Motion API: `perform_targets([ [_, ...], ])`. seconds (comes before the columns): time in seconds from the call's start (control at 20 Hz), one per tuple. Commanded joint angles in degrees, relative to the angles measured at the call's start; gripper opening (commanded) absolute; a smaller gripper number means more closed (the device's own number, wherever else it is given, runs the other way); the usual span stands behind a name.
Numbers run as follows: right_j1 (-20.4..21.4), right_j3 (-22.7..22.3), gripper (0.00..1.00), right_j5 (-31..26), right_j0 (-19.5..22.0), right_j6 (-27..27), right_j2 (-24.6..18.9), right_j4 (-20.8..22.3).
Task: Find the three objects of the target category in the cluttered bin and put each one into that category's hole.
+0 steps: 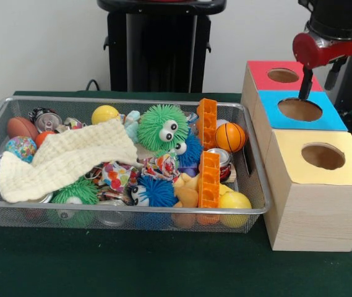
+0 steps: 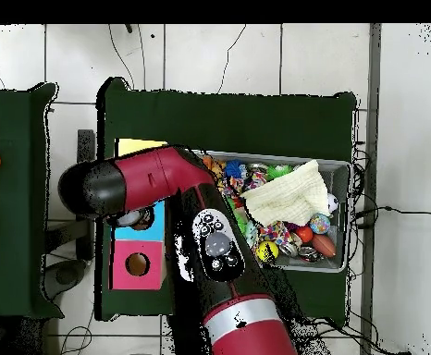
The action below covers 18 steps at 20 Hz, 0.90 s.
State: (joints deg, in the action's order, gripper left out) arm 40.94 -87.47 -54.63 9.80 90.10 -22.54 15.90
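Observation:
The wire mesh bin [image 1: 132, 100] lies on the green table, full of mixed toys. It also shows in the overhead view [image 2: 341, 166]. To its right stands the pale wooden box with the blue top [image 1: 331, 119] and its round hole [image 1: 299, 109]. My gripper [image 1: 318, 80] hangs just above that hole, at the hole's far edge. It is open, and I see nothing between its fingers [image 1: 304, 85]. In the overhead view my arm [image 2: 154, 180] covers most of the blue box [image 2: 154, 225], and the hole is partly hidden there.
The red-topped box's hole [image 1: 283, 75] is behind the blue one and the yellow-topped box's hole [image 1: 323, 156] in front. In the bin lie a cream cloth [image 1: 64, 158], a green fuzzy ball [image 1: 162, 127], orange blocks [image 1: 209, 179], a small basketball [image 1: 230, 137], yellow balls [image 1: 105, 114] and cans [image 1: 44, 117].

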Motion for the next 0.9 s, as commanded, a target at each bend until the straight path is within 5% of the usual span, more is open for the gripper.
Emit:
perform_targets([
  [0.05,1.79,0.77,1.00,-4.72,2.51,1.26,0.49,-0.52],
  [0.5,-1.14,0.77,1.00,2.77,8.21,-10.04,-3.78,3.37],
  [0.9,2.26,-1.58,1.00,0.34,15.02,-16.02,-5.33,6.47],
])
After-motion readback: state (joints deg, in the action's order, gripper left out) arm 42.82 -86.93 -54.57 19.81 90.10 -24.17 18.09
